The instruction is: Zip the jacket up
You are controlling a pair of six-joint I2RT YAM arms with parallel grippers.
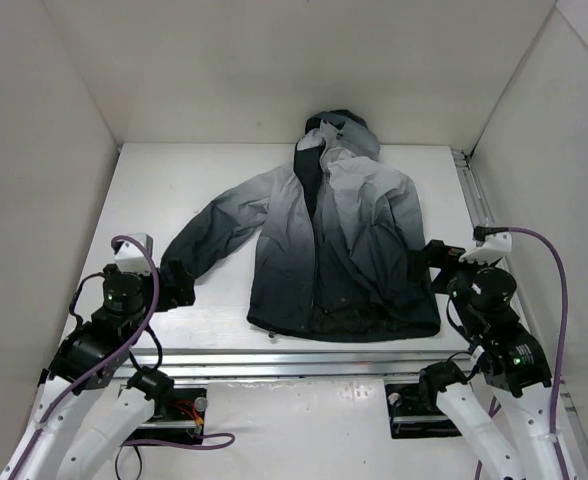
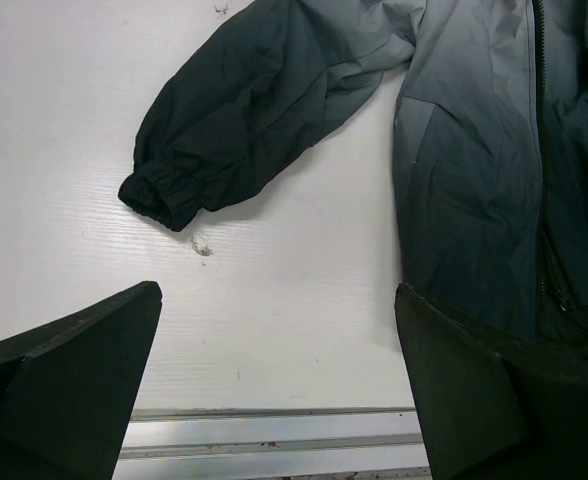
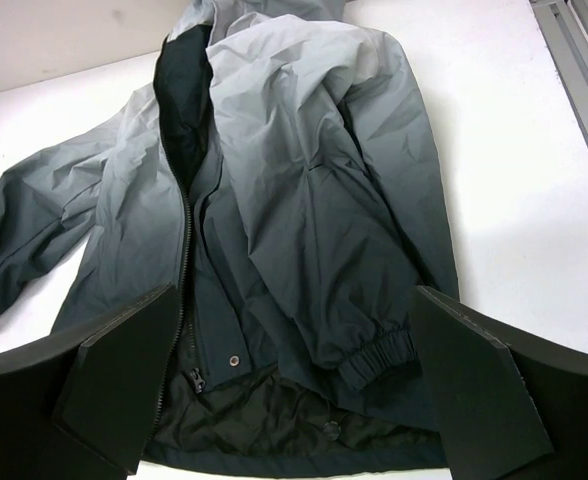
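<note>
Your jacket lies flat mid-table, hem unzipped; your left gripper and right gripper both gape wide, holding nothing. Grab thin fabric, not the zipper pull, and it could jam

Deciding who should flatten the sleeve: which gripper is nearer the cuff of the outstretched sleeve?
Left. The left gripper hovers open just short of the cuff, on its near side. The right gripper is beyond the jacket body, at its opposite side.
</note>
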